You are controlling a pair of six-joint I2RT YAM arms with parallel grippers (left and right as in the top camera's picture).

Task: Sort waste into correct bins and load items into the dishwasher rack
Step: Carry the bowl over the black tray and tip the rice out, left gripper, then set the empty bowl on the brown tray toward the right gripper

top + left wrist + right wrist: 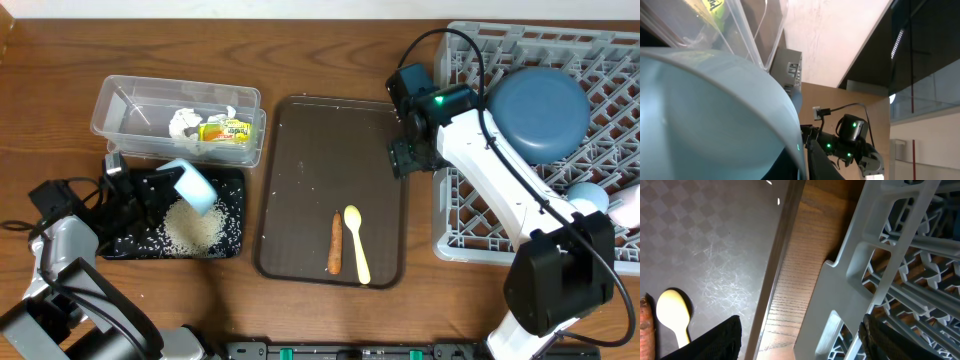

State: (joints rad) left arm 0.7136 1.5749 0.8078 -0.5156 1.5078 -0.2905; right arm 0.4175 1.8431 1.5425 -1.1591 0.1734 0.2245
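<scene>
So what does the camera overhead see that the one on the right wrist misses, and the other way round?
Only overhead: the light blue cup tilted above the black tray of rice, the clear tub, the dark blue plate in the rack. Only the right wrist: fine scratches on the brown tray. Both: the spoon, the orange stick, that tray, the rack.

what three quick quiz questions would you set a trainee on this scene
1. True or false: the dark blue plate sits in the dishwasher rack.
2. Where does the rice lie? A clear tub, B black tray, C brown tray.
3. Fill in: the left hand holds a light blue ____.
Key: 1 true; 2 B; 3 cup.
</scene>
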